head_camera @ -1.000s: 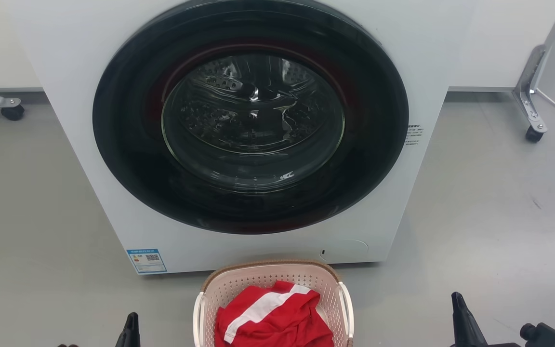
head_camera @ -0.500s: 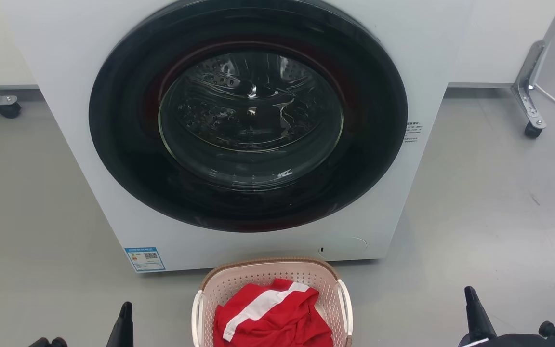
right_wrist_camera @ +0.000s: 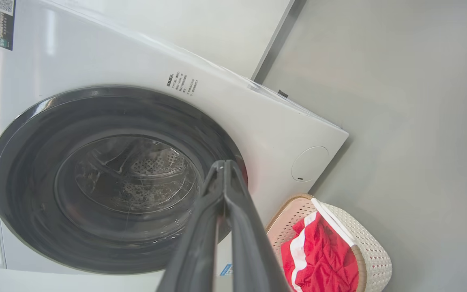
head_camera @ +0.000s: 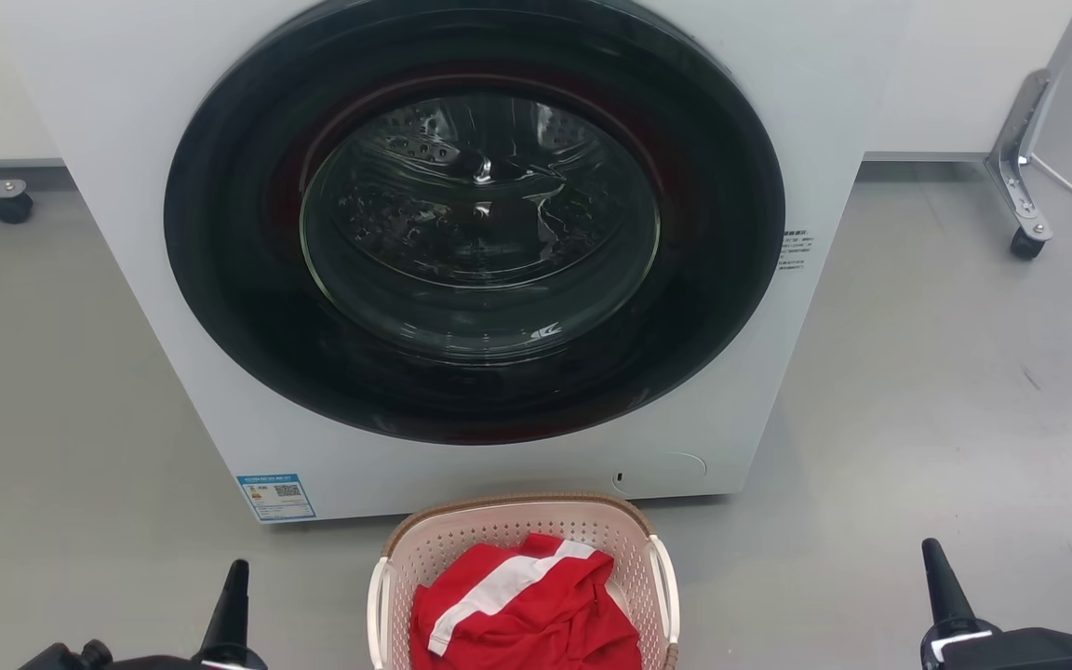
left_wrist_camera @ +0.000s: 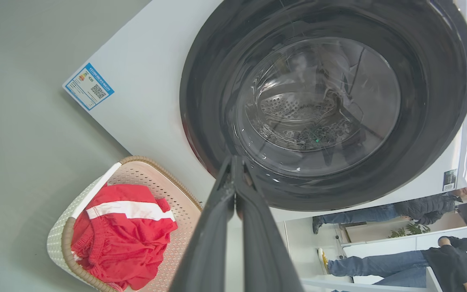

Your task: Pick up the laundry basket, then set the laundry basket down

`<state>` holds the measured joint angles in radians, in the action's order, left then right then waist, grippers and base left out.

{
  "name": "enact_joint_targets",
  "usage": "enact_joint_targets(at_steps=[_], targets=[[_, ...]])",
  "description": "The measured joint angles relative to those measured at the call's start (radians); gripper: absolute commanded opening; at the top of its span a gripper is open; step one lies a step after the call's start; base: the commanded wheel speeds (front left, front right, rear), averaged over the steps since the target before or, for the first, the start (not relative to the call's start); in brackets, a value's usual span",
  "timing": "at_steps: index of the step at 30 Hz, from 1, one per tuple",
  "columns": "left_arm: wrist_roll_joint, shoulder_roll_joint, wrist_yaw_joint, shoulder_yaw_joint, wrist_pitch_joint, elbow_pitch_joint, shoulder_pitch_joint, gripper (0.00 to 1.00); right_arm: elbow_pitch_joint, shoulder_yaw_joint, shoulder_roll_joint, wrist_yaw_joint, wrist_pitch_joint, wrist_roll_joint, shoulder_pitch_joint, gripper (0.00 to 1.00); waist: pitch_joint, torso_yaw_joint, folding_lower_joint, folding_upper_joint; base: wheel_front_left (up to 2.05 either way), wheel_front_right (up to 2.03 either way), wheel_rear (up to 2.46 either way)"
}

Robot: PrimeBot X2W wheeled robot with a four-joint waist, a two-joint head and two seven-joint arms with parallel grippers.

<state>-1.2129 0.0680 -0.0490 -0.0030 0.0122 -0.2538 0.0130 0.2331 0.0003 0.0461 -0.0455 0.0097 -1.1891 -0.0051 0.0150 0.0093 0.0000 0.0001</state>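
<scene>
One laundry basket (head_camera: 497, 508): on the floor (head_camera: 917, 419), just before the washing machine (head_camera: 127, 140), red garment (head_camera: 536, 614) inside.
Left end effector (head_camera: 237, 569): clenched, empty, well left of basket.
Right end effector (head_camera: 931, 549): clenched, empty, well right.

The left gripper (head_camera: 236, 569) and right gripper (head_camera: 932, 551) sit low, wide apart, fingers pointing forward, each pair apparently pressed together at the tips.
</scene>
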Motion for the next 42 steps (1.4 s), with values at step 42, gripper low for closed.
enact_joint_targets(at_steps=[42], targets=[[-0.388, -0.025, -0.074, 0.094, 0.101, -0.041, -0.094, 0.00, 0.065, -0.132, -0.002, -0.075, 0.104, -0.408, -0.086, 0.00, -0.017, -0.009, 0.0000, 0.0000, 0.00, 0.00, 0.00]])
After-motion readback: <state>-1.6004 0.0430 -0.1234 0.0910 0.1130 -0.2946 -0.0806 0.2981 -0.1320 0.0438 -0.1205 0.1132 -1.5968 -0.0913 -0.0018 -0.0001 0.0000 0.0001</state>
